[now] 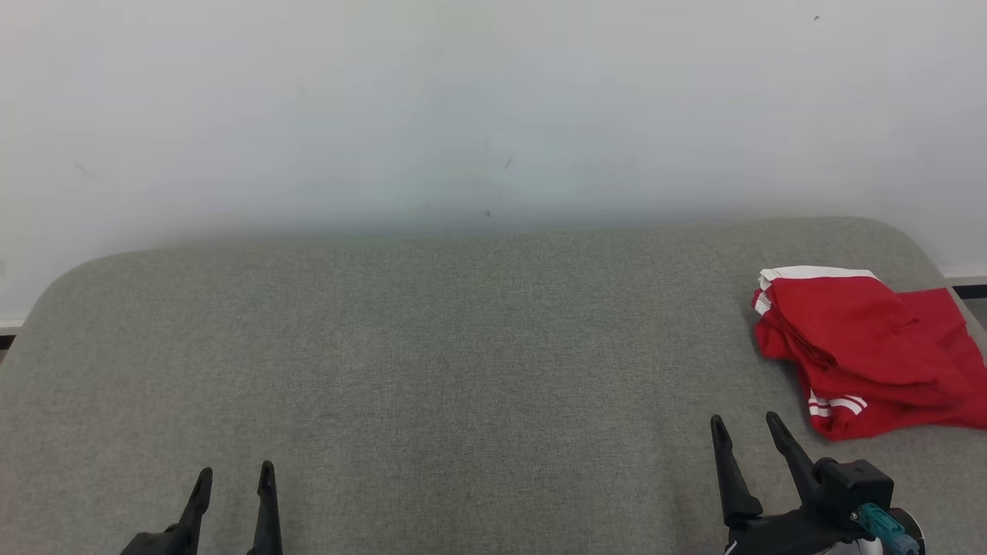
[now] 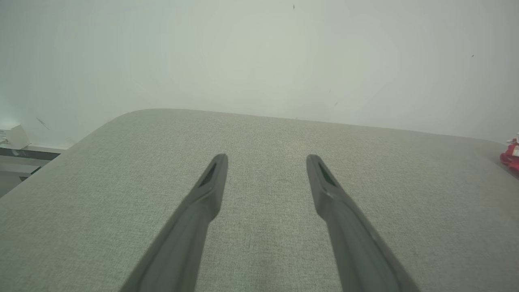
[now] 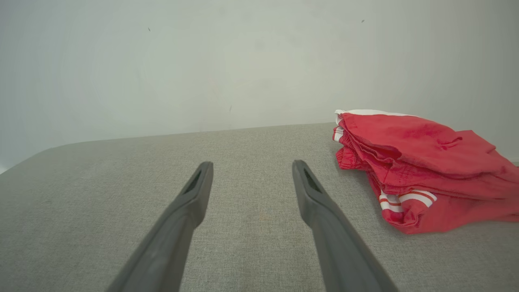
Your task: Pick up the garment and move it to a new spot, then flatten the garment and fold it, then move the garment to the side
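In the head view, the red garment (image 1: 864, 347) lies bunched in loose layers at the right edge of the grey padded table (image 1: 463, 347), its white-striped trim showing at the far-left corner and at the near side. Your right gripper (image 1: 744, 420) sits at the near edge, just short of the heap, fingers apart and holding nothing. The cloth lies ahead of it and to the right, near but not touching. Your left gripper (image 1: 236, 469) is at the near left, also spread and empty, well apart from the cloth, with bare table between. The heap's long axis runs slantwise, from far left to near right.

In the left wrist view, the left gripper (image 2: 266, 157) points across bare fabric towards the wall (image 2: 259, 52), fingers spread wide. The garment (image 2: 511, 156) shows as a red sliver at the far right edge.

In the right wrist view, the right gripper (image 3: 252, 163) stands wide with nothing between its fingers. The garment (image 3: 417, 162) lies just right of the right-hand finger (image 3: 320, 202) and slightly beyond its tip. Your right arm is clearly the nearer one. I judge that a reach forward and to the right is what brings it onto the stacked folds.
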You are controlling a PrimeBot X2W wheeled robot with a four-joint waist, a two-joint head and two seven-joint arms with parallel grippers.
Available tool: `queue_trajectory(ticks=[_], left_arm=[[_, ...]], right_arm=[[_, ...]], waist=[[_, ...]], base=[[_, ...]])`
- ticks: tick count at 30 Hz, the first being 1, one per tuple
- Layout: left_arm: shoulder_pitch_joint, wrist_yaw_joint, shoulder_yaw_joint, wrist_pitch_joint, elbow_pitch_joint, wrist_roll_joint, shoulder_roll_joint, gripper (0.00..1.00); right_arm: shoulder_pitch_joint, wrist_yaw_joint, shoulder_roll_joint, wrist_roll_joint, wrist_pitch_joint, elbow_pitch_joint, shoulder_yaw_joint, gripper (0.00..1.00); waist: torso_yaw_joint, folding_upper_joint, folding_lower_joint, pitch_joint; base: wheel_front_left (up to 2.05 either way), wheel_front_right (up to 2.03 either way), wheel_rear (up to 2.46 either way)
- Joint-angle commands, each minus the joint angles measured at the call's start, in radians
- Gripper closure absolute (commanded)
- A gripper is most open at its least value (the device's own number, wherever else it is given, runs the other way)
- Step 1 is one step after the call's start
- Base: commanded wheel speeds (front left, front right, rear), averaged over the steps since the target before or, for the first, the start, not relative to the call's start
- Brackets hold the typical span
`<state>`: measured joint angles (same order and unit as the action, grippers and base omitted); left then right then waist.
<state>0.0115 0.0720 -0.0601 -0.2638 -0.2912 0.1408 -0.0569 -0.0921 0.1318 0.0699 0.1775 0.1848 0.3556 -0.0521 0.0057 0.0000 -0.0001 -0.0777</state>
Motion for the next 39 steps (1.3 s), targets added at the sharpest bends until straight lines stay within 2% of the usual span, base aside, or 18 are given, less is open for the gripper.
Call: queue_trajectory(ticks=[1, 16, 33, 34, 39], left_arm=[[-0.01, 0.005, -0.003, 0.0, -0.002, -0.007, 0.001, 0.0], [-0.016, 0.014, -0.022, 0.0, -0.005, -0.011, 0.003, 0.0], [-0.021, 0.025, -0.045, 0.0, -0.008, -0.016, 0.004, 0.0], [-0.014, 0.025, -0.043, 0.0, -0.008, -0.015, 0.004, 1.0], [-0.037, 0.025, -0.045, 0.008, -0.054, -0.01, 0.014, 1.0]], right_arm=[[0.014, -0.003, -0.006, -0.007, -0.001, -0.008, 0.005, 0.0], [0.044, -0.003, -0.017, -0.005, -0.031, -0.06, 0.023, 0.0], [0.029, -0.003, -0.02, 0.019, -0.024, -0.039, 0.013, 0.0], [0.031, 0.0, -0.018, 0.015, -0.026, -0.04, 0.013, 1.0], [0.064, 0.0, -0.018, 0.021, -0.03, 0.004, 0.014, 1.0]], waist=[[-0.003, 0.0, 0.0001, -0.004], [-0.022, 0.0, 0.0001, -0.013], [-0.026, 0.0, 0.0001, -0.018], [-0.026, 0.0, 0.0001, -0.018], [-0.026, 0.0, 0.0001, -0.018]], base=[[0.0, 0.0, 0.0], [0.0, 0.0, 0.0], [0.0, 0.0, 0.0], [0.0, 0.0, 0.0], [0.0, 0.0, 0.0]])
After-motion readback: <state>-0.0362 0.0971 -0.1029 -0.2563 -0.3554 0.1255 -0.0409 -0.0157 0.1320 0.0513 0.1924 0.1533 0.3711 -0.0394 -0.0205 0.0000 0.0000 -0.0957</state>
